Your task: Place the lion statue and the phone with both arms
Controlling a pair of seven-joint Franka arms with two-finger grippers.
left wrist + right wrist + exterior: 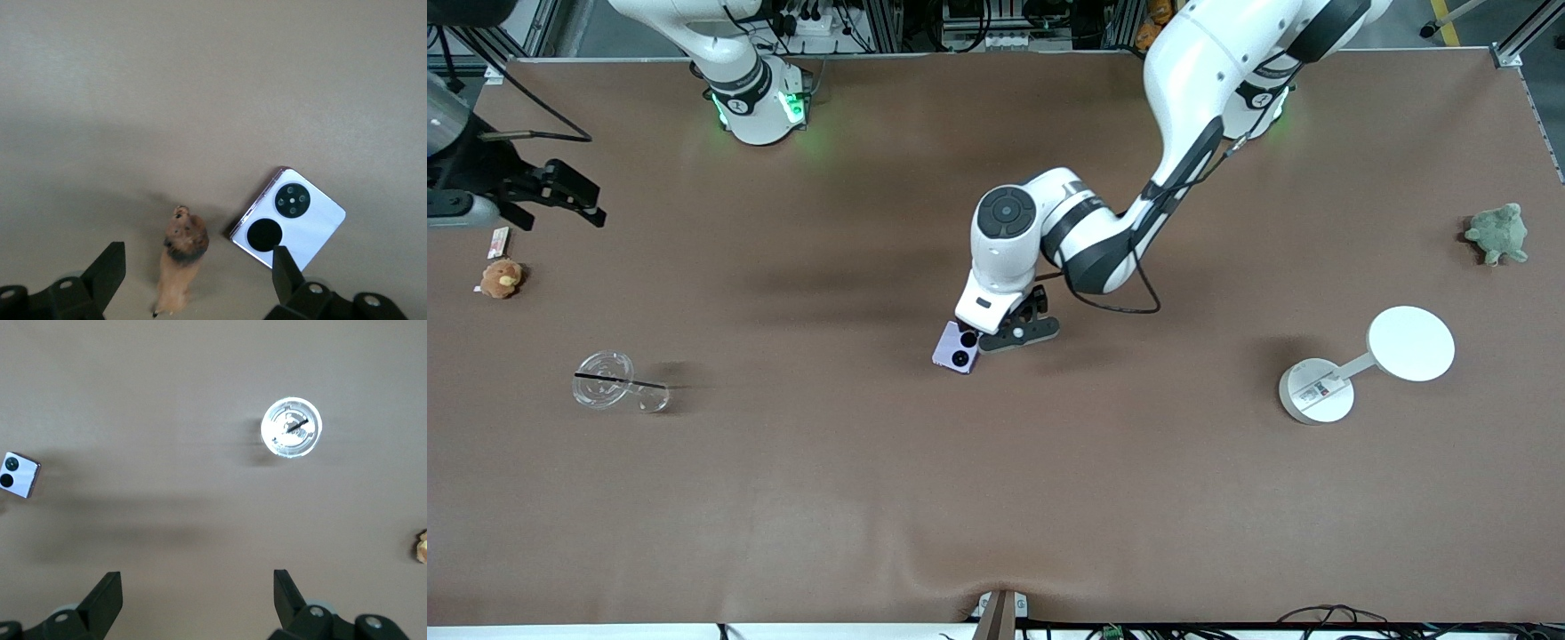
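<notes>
Two grippers stand spread with nothing between the fingers. Going across the front view from the right arm's end: the right gripper [574, 197] waits high over that end of the table [996, 498], above a card [498, 242] and a plush [501, 278]. At mid-table the left gripper [1021, 331] hangs low over the lion [180, 259], the phone [958, 347] just beside it. To grasp well, I would centre the fingers on the lion's body, drop straight down, and keep the nearer finger [287, 275] off the phone. Lion: tiny, orange-brown, dark mane, standing upright. Phone: pale lavender, square, flat, two black circles facing up.
</notes>
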